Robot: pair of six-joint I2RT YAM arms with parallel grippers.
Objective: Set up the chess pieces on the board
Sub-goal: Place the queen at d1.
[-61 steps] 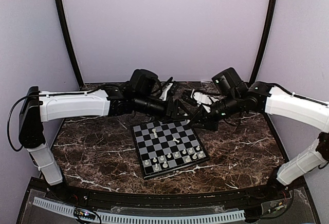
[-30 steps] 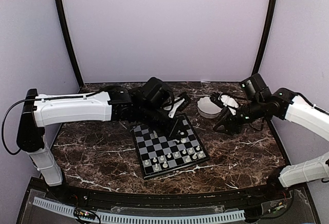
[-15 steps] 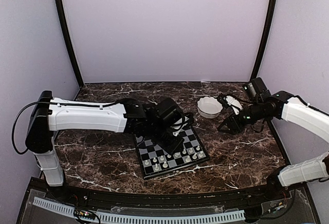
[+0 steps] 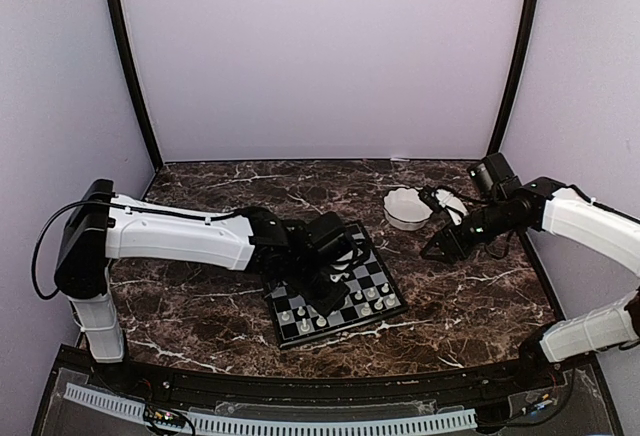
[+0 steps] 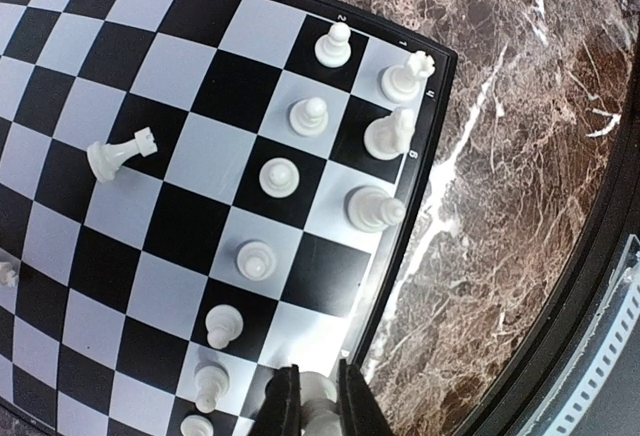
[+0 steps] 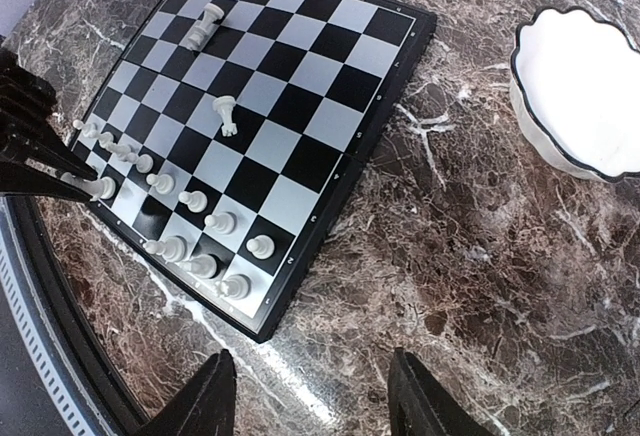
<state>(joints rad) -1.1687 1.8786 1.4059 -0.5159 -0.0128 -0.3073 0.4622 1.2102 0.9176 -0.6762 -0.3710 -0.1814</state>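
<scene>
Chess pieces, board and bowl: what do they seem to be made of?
Chess pieces: likely moulded plastic, cream-white with a soft sheen. Board: thin, flat, smooth black and silver squares, possibly printed plastic or metal; can't tell. Bowl: smooth white with scalloped rim, ceramic or plastic.

Left pincer (image 5: pixel 316 396) tight; right pincer (image 6: pixel 311 358) wide.

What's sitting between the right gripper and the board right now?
Nothing but bare marble: in the right wrist view, the open right gripper faces the board across empty tabletop.

Lab booth: plain lilac walls (image 4: pixel 320 56) enclose marble tabletop (image 4: pixel 180 306).
</scene>
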